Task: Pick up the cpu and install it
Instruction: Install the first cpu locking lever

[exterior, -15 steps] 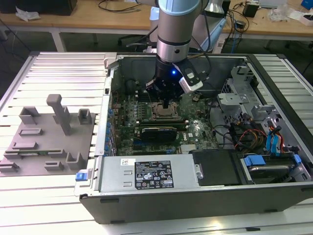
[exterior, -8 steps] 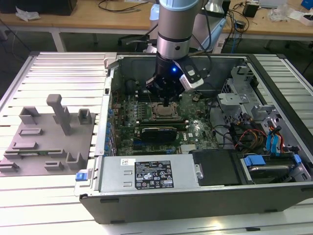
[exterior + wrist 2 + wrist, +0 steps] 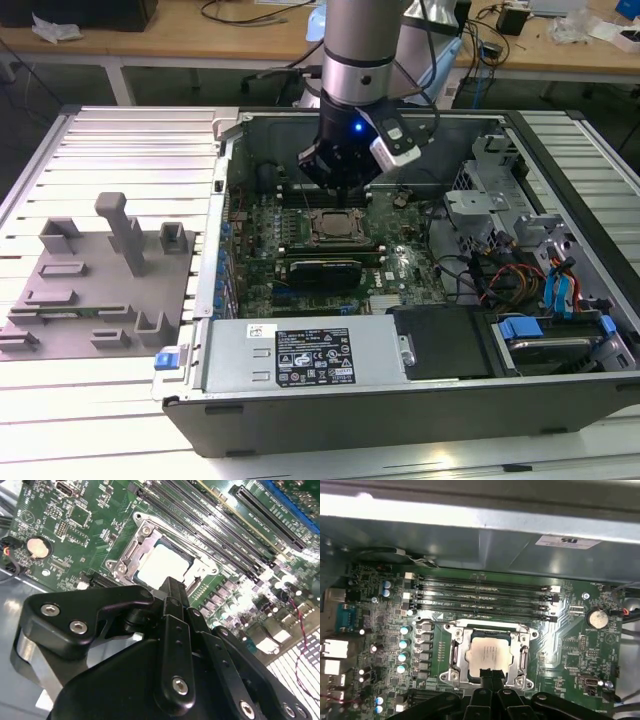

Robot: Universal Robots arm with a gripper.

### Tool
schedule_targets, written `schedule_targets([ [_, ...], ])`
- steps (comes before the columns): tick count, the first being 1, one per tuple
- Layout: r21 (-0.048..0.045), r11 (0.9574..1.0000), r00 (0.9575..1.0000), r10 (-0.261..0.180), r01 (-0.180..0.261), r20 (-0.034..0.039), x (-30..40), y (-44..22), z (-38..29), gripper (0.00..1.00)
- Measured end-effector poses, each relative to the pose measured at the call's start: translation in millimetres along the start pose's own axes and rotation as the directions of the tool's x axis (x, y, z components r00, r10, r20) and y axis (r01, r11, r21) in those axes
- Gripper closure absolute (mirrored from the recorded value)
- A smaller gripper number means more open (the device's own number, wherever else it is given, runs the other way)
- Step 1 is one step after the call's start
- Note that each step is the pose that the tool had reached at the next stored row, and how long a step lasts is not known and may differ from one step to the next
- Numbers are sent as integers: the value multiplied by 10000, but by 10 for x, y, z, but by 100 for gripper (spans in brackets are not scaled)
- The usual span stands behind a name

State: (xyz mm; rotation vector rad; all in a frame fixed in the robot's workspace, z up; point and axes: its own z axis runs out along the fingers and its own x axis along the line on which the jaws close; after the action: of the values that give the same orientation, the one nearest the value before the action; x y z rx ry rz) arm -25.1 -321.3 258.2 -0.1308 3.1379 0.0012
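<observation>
Your light is bright; glare whitens the motherboard (image 3: 100, 535) in the second wrist view, the case wall (image 3: 470, 515) in the first wrist view.

No lettering is legible anywhere: faint grey marks cross the pale top of the cpu (image 3: 488, 653) in the first wrist view, and tiny white print dots the green motherboard (image 3: 570, 655) around it, too small to make out. Beyond the memory slots (image 3: 485, 597) from the cpu, a white wall sticker (image 3: 566, 541) with dark print sits on the metal case wall (image 3: 445, 545). In the exterior view, on the camera's side of the cpu, a small white sticker (image 3: 262, 331) and a larger black label (image 3: 313, 358) with pale print lie side by side on the grey power supply cover (image 3: 230, 360), equally unreadable.
</observation>
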Motion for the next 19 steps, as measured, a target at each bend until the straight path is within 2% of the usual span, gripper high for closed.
schedule_targets([
  [2,1,10000,10000,0,0,-1,0,0,-28,89],
  [5,-1,10000,10000,-1,1,0,3,0,-29,89],
  [7,0,10000,10000,0,0,0,40,3,-29,89],
  [9,0,10000,10000,1,-1,0,142,12,-29,89],
  [19,0,10000,10000,-1,1,-1,520,43,-27,89],
])
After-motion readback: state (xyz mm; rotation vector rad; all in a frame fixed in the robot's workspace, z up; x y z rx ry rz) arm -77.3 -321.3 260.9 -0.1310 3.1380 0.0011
